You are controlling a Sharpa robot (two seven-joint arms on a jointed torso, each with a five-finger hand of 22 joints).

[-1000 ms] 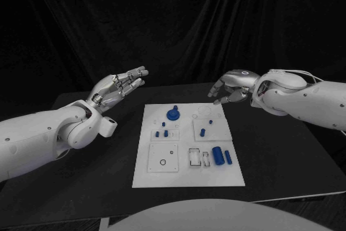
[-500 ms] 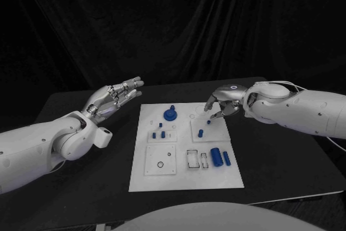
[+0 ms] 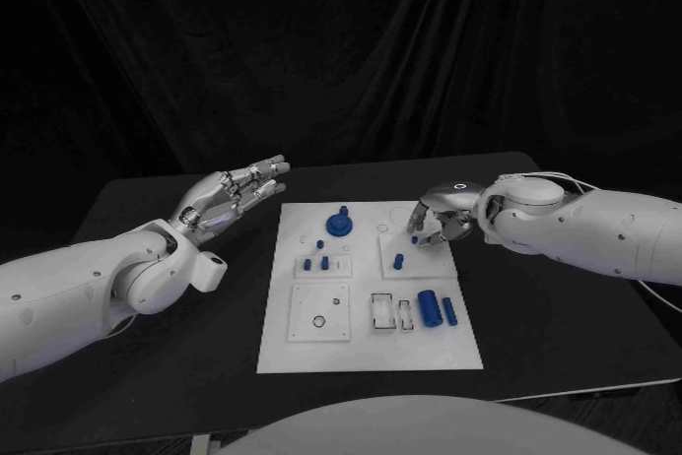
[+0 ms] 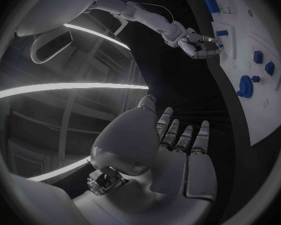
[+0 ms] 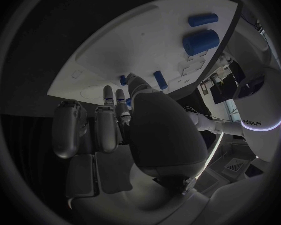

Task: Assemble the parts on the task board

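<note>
Right hand (image 3: 438, 219) hangs fingers-down and apart, holding nothing, at task board (image 3: 373, 349) upper right, small upright blue peg (image 3: 414, 240) just below its fingertips; left hand (image 3: 228, 196) open, well apart at frame left

Right hand (image 3: 438, 219) fingers (image 5: 109, 102) — part open, holding nothing.

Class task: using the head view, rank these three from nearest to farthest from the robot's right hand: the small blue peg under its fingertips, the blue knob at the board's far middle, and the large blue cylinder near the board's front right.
From the right hand:
1. Small blue peg, right under its fingertips, far right of the task board.
2. Blue knob, far middle, toward the robot's left.
3. Large blue cylinder, front right, closer to the robot.
</note>
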